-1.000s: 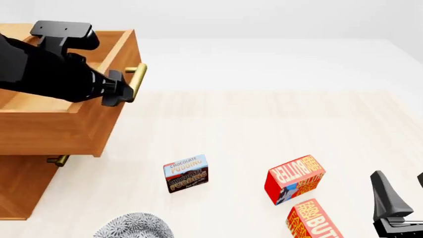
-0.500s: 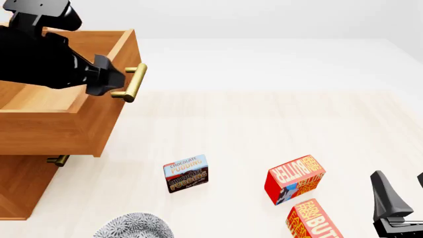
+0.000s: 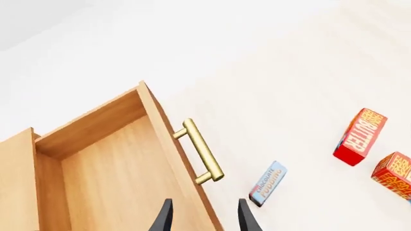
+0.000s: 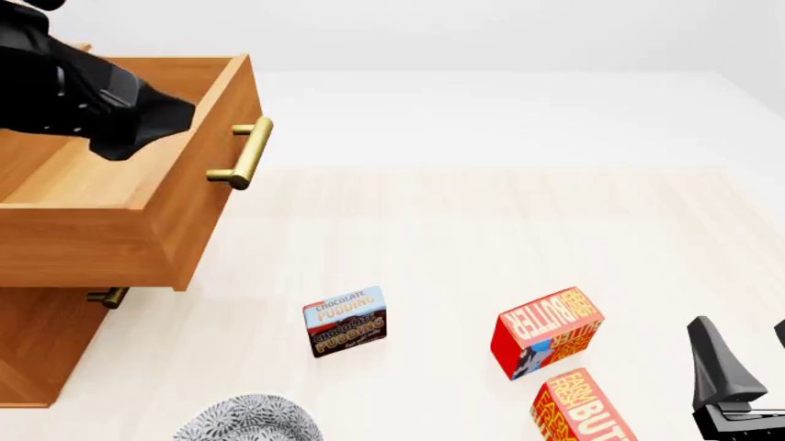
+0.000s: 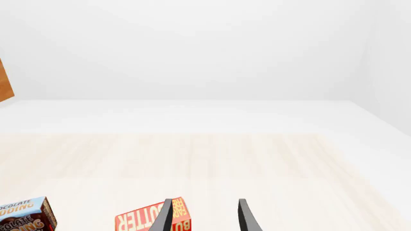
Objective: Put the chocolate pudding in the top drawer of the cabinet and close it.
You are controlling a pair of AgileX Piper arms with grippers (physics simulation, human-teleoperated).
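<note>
Since half a second ago our left arm has drawn back from the brass handle [image 4: 242,153] and now hangs over the top drawer [image 4: 135,197], which stands pulled out of the cabinet [image 4: 37,344]. In the left wrist view our left claw [image 3: 202,216] shows two dark fingertips spread apart with nothing between them, above the drawer's front board and its bare wooden floor. The chocolate pudding [image 4: 345,322] stands upright on the worktop [image 4: 491,230], in front of the cabinet and well apart from the drawer; it has not shifted. To its right stand two red butter boxes, the farther one [image 4: 547,332] tilted and the nearer one [image 4: 583,407] just beside it at the frame's lower edge. A speckled grey bowl [image 4: 245,420] lies near the bottom edge, below the pudding. Our right claw [image 5: 202,215] rests low at the right, its fingertips parted and holding nothing, with the farther butter box just beyond them.
</note>
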